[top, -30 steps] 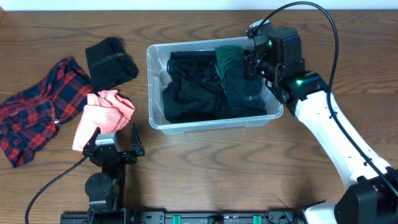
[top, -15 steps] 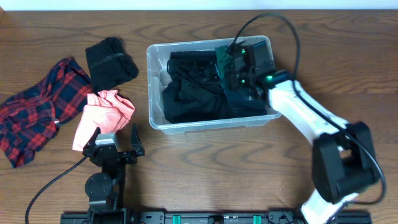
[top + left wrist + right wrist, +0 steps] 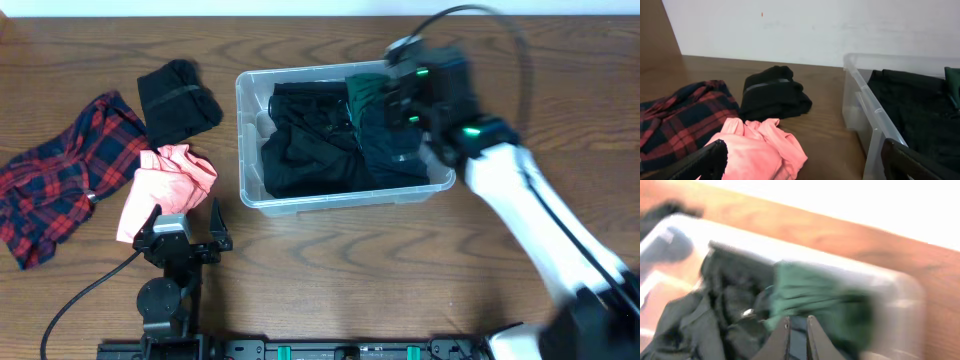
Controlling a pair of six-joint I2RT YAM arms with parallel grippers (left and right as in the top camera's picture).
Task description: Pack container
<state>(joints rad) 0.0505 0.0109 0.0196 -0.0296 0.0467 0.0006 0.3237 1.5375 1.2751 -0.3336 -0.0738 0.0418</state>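
Container (image 3: 243, 130) floor hidden under dark clothes (image 3: 310, 150), right hand (image 3: 797, 326) blurred

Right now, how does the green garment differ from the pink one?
The green garment lies inside the container, in its right half beside black clothes. The pink garment lies out on the table, left of the container. The green garment is dark, the pink garment a pale salmon. Both are crumpled cloth, not neatly folded.

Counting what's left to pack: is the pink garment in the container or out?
Out: the pink garment lies on the table, left of the container.
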